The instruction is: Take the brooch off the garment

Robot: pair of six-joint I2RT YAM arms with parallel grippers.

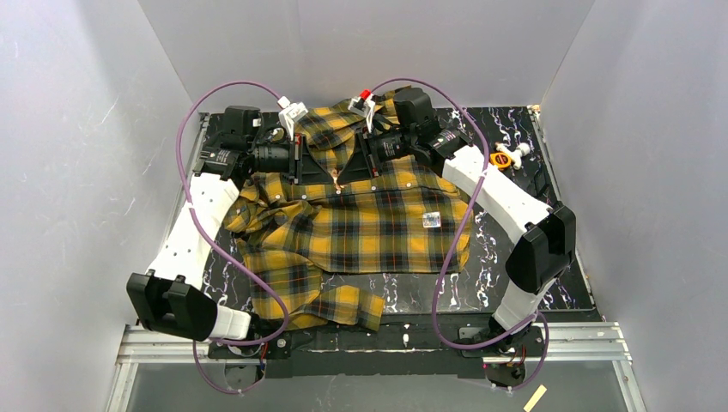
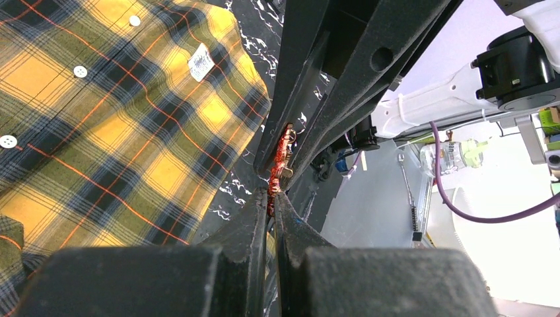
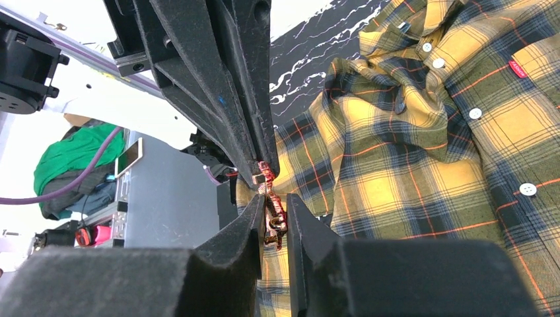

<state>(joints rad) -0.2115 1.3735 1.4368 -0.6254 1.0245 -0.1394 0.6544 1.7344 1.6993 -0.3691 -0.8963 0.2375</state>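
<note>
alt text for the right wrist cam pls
Close-up: the right gripper, from below, and the left gripper, from above, both pinch a small reddish-copper brooch. Behind lies the rumpled yellow-and-black plaid shirt with white buttons on a black marbled table.

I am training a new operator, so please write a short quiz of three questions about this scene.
1. True or false: the left claw and the right claw both pinch the brooch.
2. Which colour is the brooch? A green; B reddish copper; C blue.
3. Fill in: the plaid shirt lies on a ____ marbled table.
Key: 1 true; 2 B; 3 black.
</note>
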